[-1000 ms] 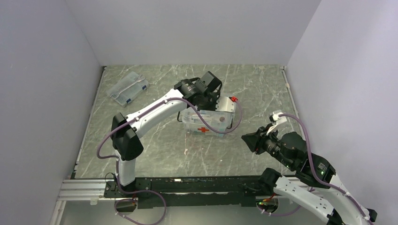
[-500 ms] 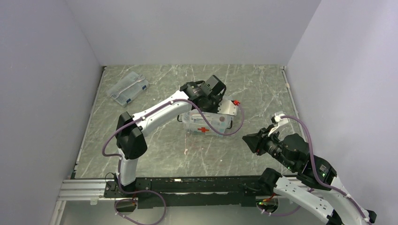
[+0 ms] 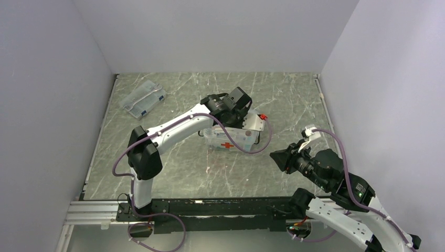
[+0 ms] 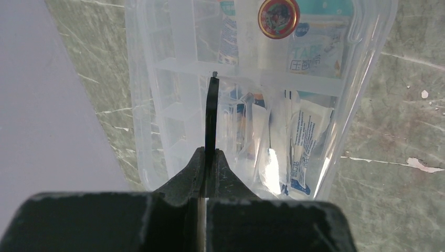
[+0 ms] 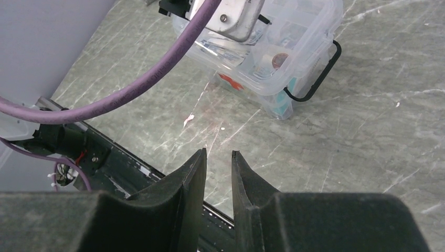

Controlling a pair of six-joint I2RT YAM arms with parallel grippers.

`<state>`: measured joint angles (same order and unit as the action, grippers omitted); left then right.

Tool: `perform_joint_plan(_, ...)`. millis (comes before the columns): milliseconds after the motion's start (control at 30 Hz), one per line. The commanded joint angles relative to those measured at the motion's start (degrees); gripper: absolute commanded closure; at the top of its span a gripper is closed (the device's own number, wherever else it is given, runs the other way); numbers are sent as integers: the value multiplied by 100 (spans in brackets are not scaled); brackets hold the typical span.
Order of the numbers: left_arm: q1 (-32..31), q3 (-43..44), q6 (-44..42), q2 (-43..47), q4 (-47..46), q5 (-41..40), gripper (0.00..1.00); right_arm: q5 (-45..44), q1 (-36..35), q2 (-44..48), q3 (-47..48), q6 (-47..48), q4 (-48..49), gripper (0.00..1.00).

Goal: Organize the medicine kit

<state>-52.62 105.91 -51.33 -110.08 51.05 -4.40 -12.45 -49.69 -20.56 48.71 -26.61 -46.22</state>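
The medicine kit [image 3: 233,139] is a clear tub with its lid on and a red cross [image 3: 226,145] on its front, mid-table. Through the lid [image 4: 262,79] I see packets and a round red tin. My left gripper [image 4: 211,152] hangs right over the kit [image 5: 294,37], shut on a thin dark strip [image 4: 212,115] that stands edge-on above the lid; I cannot tell what the strip belongs to. A dark handle [image 5: 317,76] lies at one end of the kit. My right gripper [image 5: 219,152] hovers near the table's front right, jaws slightly apart, holding nothing.
A flatter clear case [image 3: 142,98] with blue labels lies at the back left. The left arm's purple cable [image 5: 141,84] loops down beside the kit. The black base rail [image 5: 105,157] runs along the near edge. Grey walls enclose three sides.
The left wrist has shifted a little to the right and lower over the kit. The right arm has barely moved.
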Motion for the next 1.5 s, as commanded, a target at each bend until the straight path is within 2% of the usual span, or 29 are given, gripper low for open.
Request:
perform_joint_plan(0, 114, -26, 359, 312, 73, -102, 100, 105, -14, -102, 1, -43, 286, 74)
perform_joint_plan(400, 137, 61, 900, 233, 334, -130, 100, 164, -11, -107, -35, -82, 325, 74)
perform_joint_plan(867, 119, 51, 926, 66, 203, -85, 100, 173, -15, -202, -55, -118, 368, 74)
perform_joint_plan(1467, 31, 500, 753, -165, 186, -155, 100, 164, -13, -217, -83, -99, 378, 74)
